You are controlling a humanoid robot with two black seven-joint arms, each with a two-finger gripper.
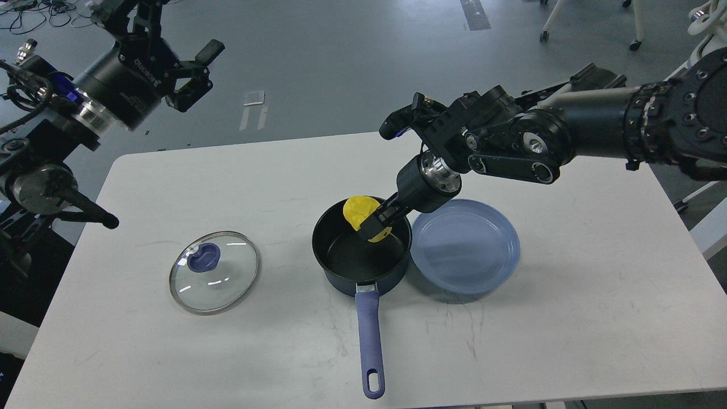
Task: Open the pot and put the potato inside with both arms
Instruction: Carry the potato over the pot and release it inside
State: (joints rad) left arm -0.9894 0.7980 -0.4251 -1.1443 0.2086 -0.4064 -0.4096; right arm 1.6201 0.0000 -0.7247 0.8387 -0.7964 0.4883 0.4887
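Holding the potato over our pot mid-table, right hand clamped; left hand wide above grey floor.

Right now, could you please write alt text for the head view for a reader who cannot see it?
The right gripper holds a yellow potato inside an open blue pot on a white table. Its glass lid lies left, a blue plate right; the left gripper hangs open above.

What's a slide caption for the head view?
Right gripper holds lumpy yellow potato over open dark-blue saucepan; round glass lid on table.
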